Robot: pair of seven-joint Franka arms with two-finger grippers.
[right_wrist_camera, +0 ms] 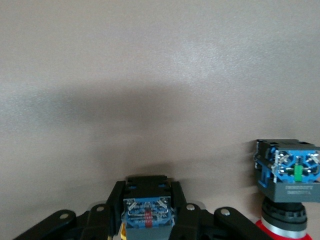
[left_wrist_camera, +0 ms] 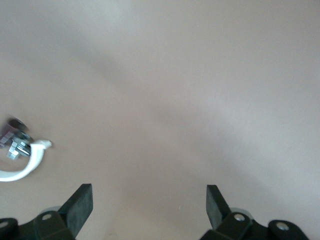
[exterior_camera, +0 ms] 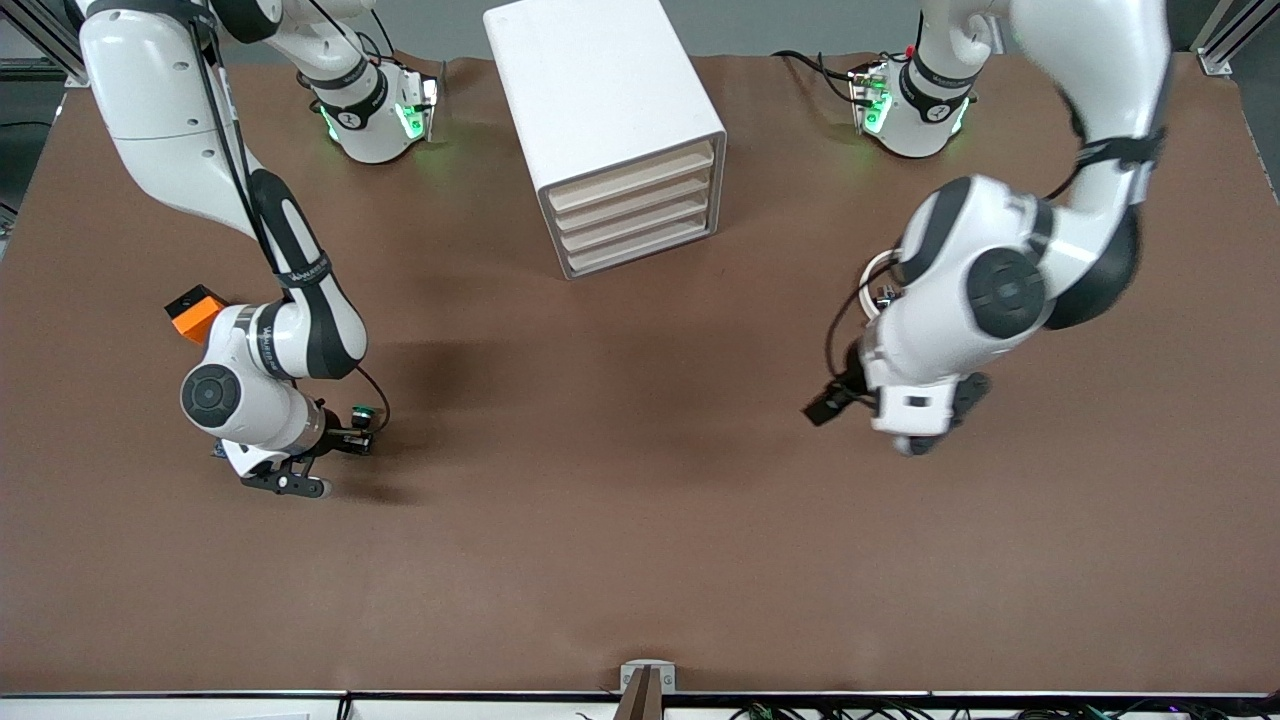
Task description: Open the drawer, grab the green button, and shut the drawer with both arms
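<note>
Button (exterior_camera: 365, 411) with the green cap sits at the tips of the right pincer (exterior_camera: 355, 440), toward the right arm's end of the counter (exterior_camera: 640, 480). In the right wrist view the right pincer (right_wrist_camera: 148, 194) is closed narrow on the button's bluish block base (right_wrist_camera: 149, 217); whether the base touches the counter I cannot tell. Just beside it in that view lies a red-capped button (right_wrist_camera: 287, 185), apart from the fingers (right_wrist_camera: 118, 196). The left pincer (exterior_camera: 915, 440) hangs over bare counter toward the left arm's end, and the left wrist view shows it (left_wrist_camera: 149, 196) spread wide with nothing between its fingers (left_wrist_camera: 80, 202). A white cabinet (exterior_camera: 600, 90) stands between the two arm bases, its four drawers (exterior_camera: 632, 205) all pushed in
</note>
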